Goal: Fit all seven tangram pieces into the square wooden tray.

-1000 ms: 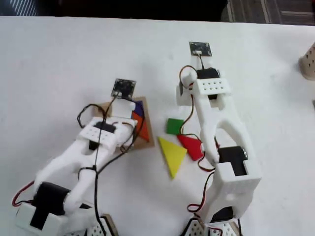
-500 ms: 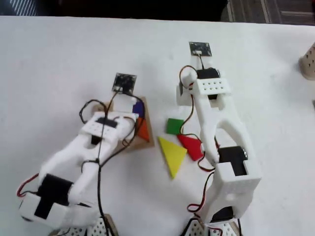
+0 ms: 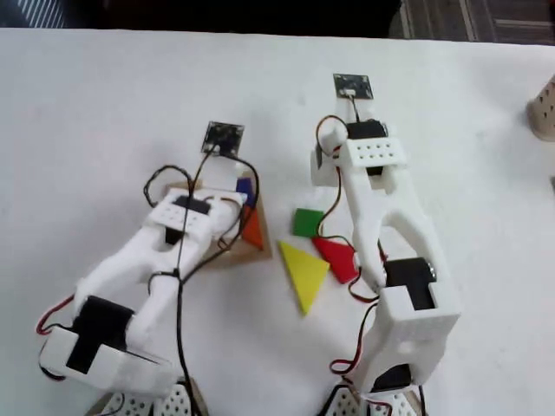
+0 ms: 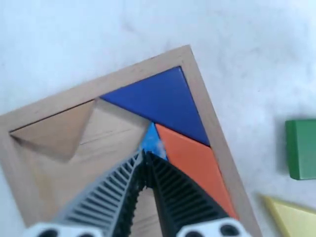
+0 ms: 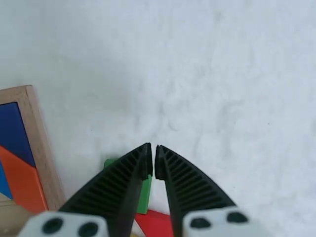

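The square wooden tray [image 4: 203, 97] holds a dark blue triangle [image 4: 158, 98] and an orange piece [image 4: 192, 163] along one side. A small light blue piece [image 4: 150, 140] lies between them, and my left gripper [image 4: 146, 158] is shut with its tips touching it. A wood-coloured triangle lies in the far left corner, and the rest of the tray floor is bare wood. In the high view the left arm [image 3: 186, 225] covers most of the tray [image 3: 260, 249]. On the table beside the tray lie a green square [image 3: 307, 222], a red triangle [image 3: 338, 257] and a yellow triangle [image 3: 303, 271]. My right gripper [image 5: 152, 153] is shut above the green square [image 5: 144, 192], holding nothing.
The right arm [image 3: 373, 156] stands just right of the loose pieces, with its red cables hanging by the red triangle. A beige perforated object [image 3: 544, 108] sits at the table's right edge. White table stretches open beyond and to the left of the tray.
The left arm has shifted farther out over the tray and a little to the right. The right arm and the loose pieces have not moved.
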Robot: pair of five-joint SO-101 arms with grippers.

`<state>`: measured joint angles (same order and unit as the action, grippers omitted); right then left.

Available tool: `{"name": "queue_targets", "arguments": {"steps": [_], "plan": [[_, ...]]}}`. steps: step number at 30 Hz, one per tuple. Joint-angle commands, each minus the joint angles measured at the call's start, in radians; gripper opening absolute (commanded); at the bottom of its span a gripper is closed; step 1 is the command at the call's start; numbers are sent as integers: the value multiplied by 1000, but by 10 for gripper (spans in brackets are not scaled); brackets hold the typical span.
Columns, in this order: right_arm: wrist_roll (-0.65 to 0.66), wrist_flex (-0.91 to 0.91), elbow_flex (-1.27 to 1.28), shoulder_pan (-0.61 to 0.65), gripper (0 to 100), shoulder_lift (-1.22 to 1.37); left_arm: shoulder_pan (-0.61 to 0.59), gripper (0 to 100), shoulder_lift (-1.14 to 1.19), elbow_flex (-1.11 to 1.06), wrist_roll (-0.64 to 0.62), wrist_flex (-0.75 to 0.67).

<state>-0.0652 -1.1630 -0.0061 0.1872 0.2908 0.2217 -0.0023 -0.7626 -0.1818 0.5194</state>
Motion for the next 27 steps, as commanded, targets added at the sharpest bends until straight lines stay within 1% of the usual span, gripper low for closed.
{"name": "queue_targets", "arguments": {"steps": [1,5,8,10,12,16,20,22,27], "plan": [[-9,13,-43,12,18,-12,-2,22,-38,31,-9,-15],[-9,13,-43,12,18,-12,-33,22,-153,-26,-8,-14],[-9,13,-43,12,18,-12,-54,23,-209,-83,-9,-64],[-9,13,-43,12,18,-12,-54,23,-189,-100,-14,-91],[-9,13,-43,12,18,-8,-54,23,-150,-92,-15,-87],[-9,15,-43,13,18,-5,-76,23,-24,0,-15,-74],[-9,15,-43,13,18,-5,-97,22,77,107,-14,-17],[-9,15,-41,13,18,-5,-96,22,91,129,-11,12],[-9,15,-41,13,18,-5,-90,22,91,129,-9,18]]}}
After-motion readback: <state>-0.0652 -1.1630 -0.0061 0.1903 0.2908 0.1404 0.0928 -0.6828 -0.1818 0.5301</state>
